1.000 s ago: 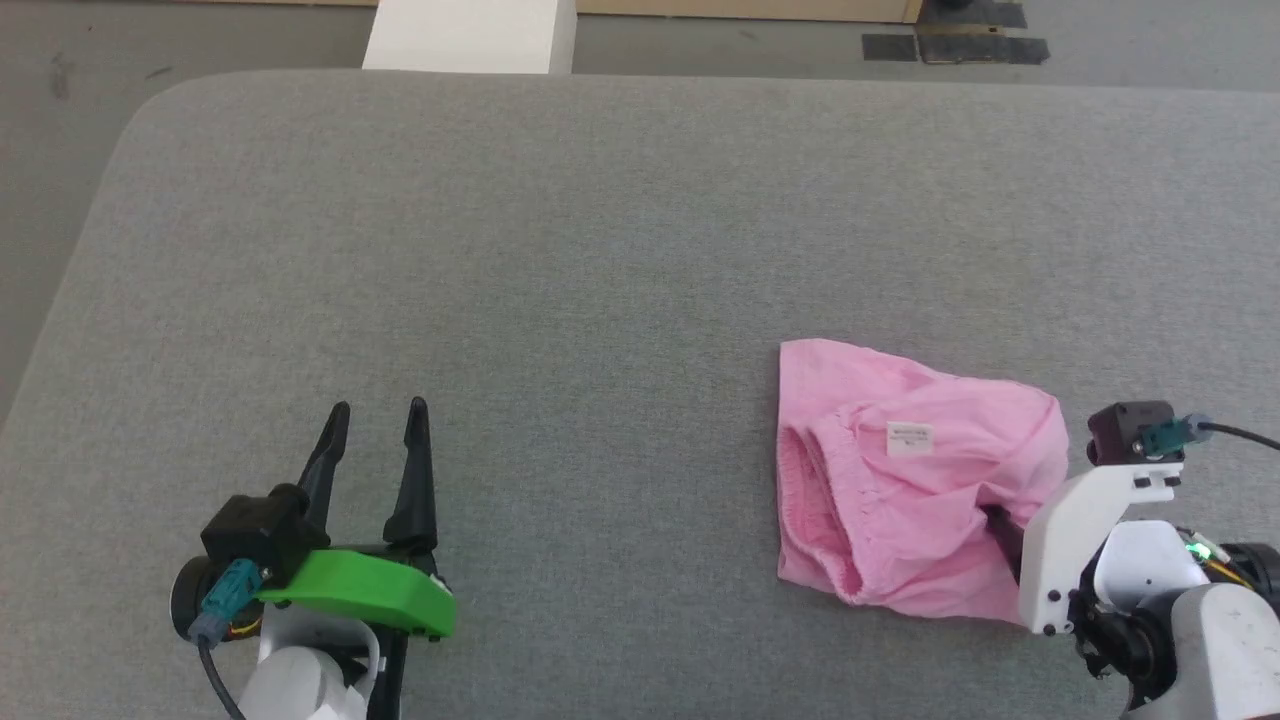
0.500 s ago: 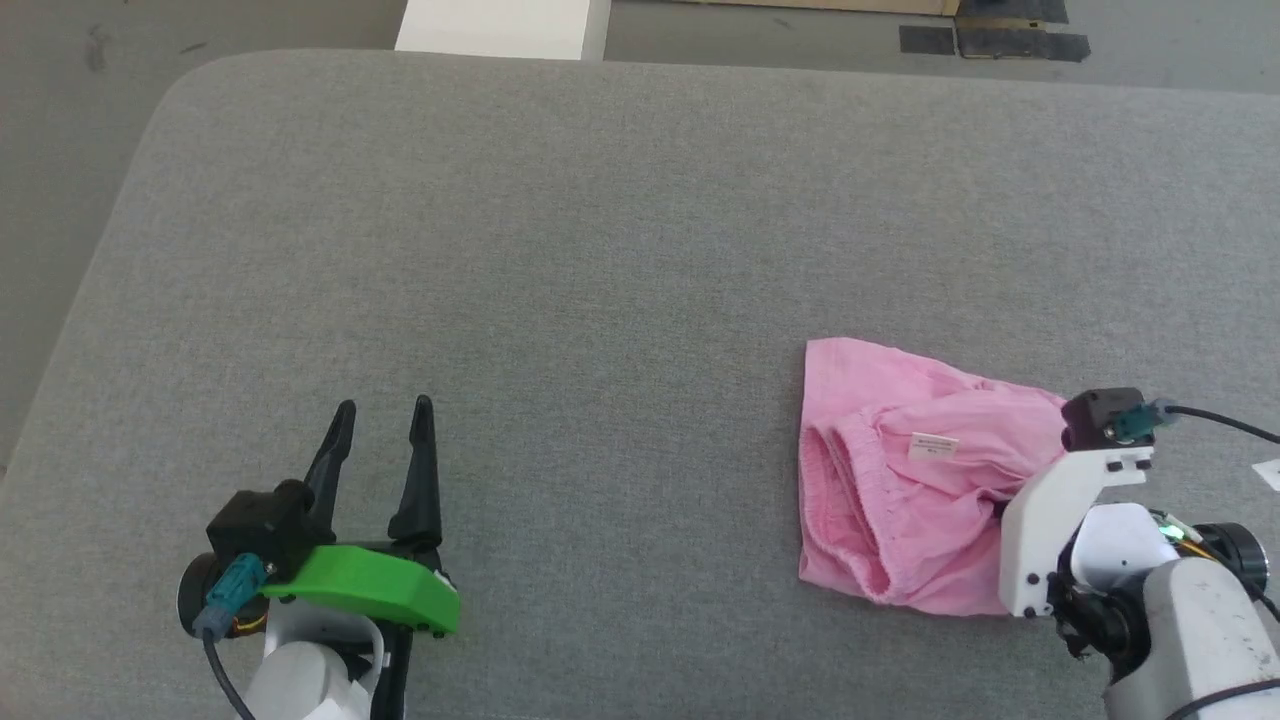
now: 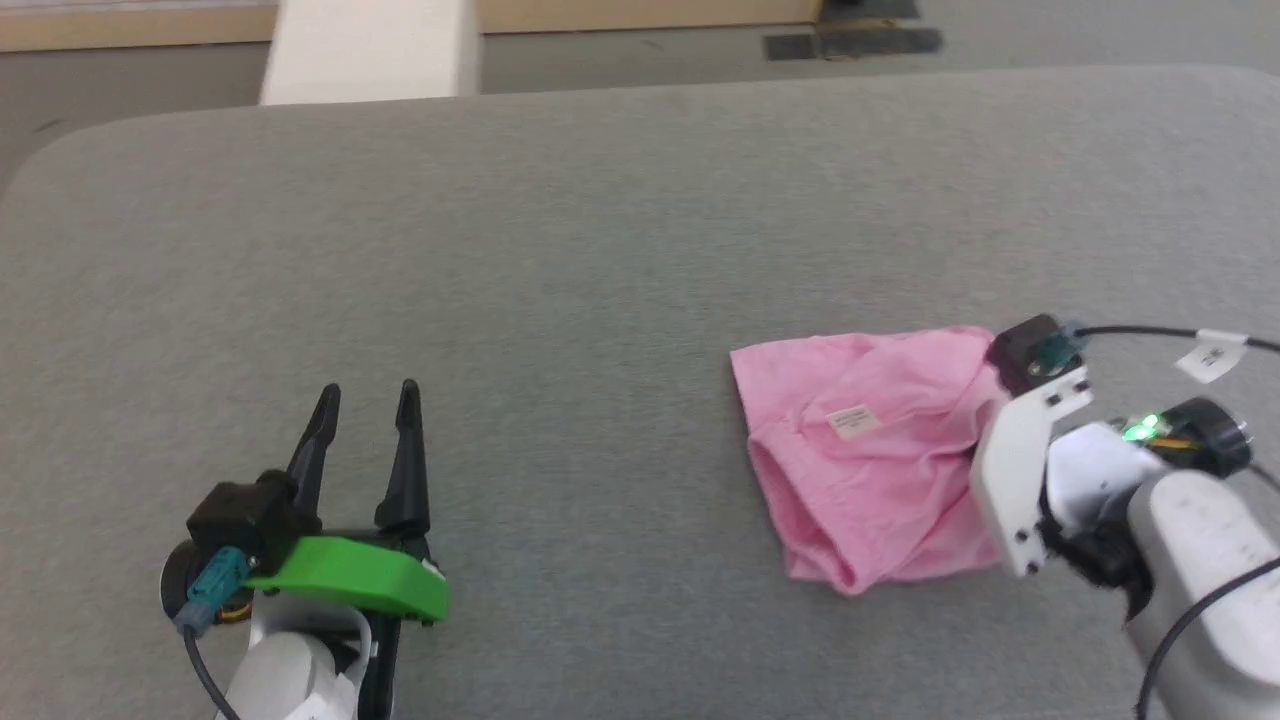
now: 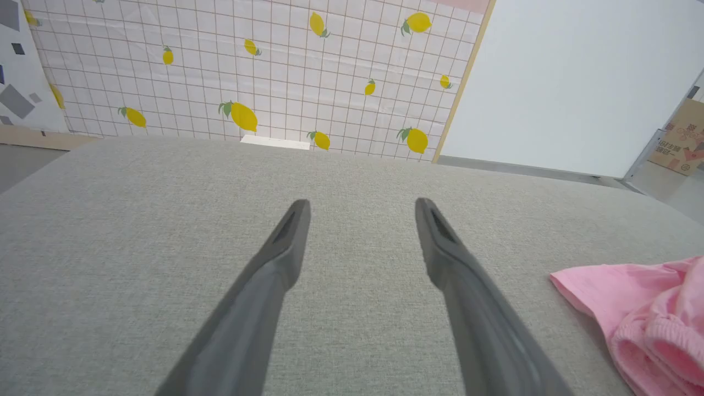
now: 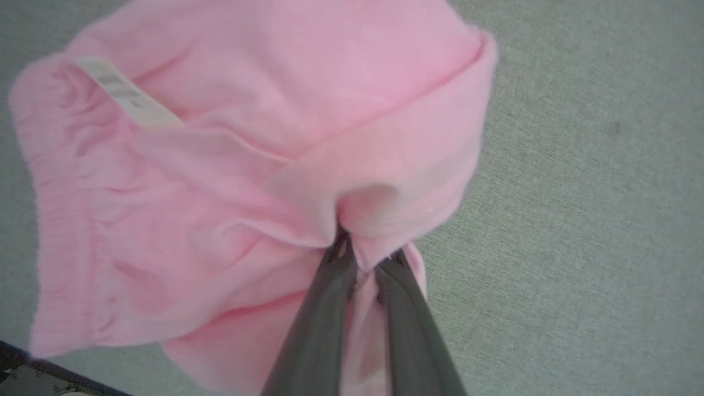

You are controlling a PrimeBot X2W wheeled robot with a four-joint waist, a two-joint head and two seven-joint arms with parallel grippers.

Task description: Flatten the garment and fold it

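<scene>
The light pink garment [image 3: 865, 450] lies bunched on the grey table [image 3: 600, 250], at the right of the head view, with a white label [image 3: 851, 422] facing up and its gathered waistband [image 3: 790, 505] toward the left. My right gripper [image 5: 366, 254] is shut on a fold at the garment's [image 5: 220, 165] right edge; in the head view its fingers are hidden behind the white wrist mount [image 3: 1020, 470]. Far to the left, my left gripper [image 3: 365, 395] rests open above bare table, nothing between its fingers [image 4: 286, 242]. The garment's corner [image 4: 632, 297] shows at the left wrist view's right edge.
The grey padded table's rounded far edge [image 3: 300, 105] meets a grey floor. A white block [image 3: 365, 50] stands beyond that edge. A lemon-patterned grid wall [image 4: 247, 71] and a white panel [image 4: 577, 82] stand behind the table. A black cable with a white tag [image 3: 1210, 352] trails from my right wrist.
The head camera has shifted, so the whole scene moved. My right gripper has shut on the garment and has drawn its right side up and in, bunching it narrower. The left gripper has moved a little.
</scene>
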